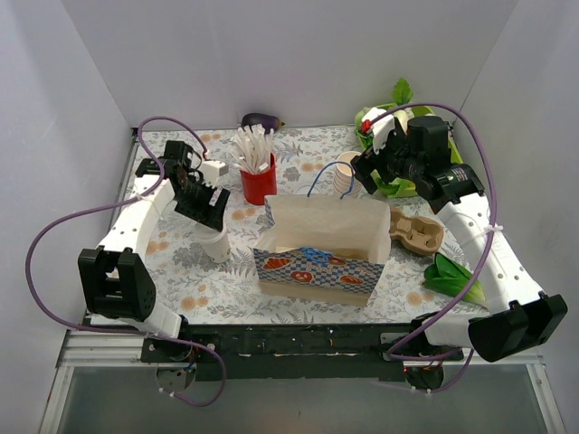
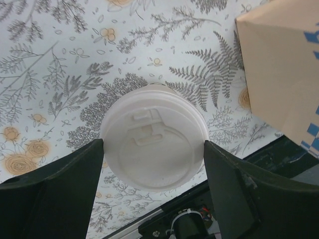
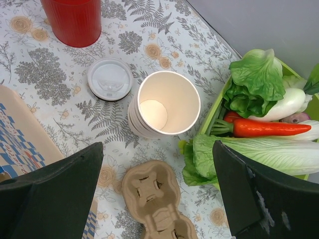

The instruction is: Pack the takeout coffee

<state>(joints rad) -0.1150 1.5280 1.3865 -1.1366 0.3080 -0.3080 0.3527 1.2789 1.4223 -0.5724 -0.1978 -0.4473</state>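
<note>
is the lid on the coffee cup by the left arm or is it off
On. In the left wrist view the white lid covers the whole top of the takeout coffee, which is held between the left gripper's fingers.

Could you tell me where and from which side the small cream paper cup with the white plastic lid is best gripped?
Probably from above: the lidded cream paper cup has its lid up, so close on its round wall just below the lid, where the left gripper already holds it.

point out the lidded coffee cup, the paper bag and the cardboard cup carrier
lidded coffee cup (image 2: 153, 144), left wrist view, centre of its lid
paper bag (image 1: 312, 268), top view, patterned front wall
cardboard cup carrier (image 3: 155, 204), right wrist view, its middle
</note>
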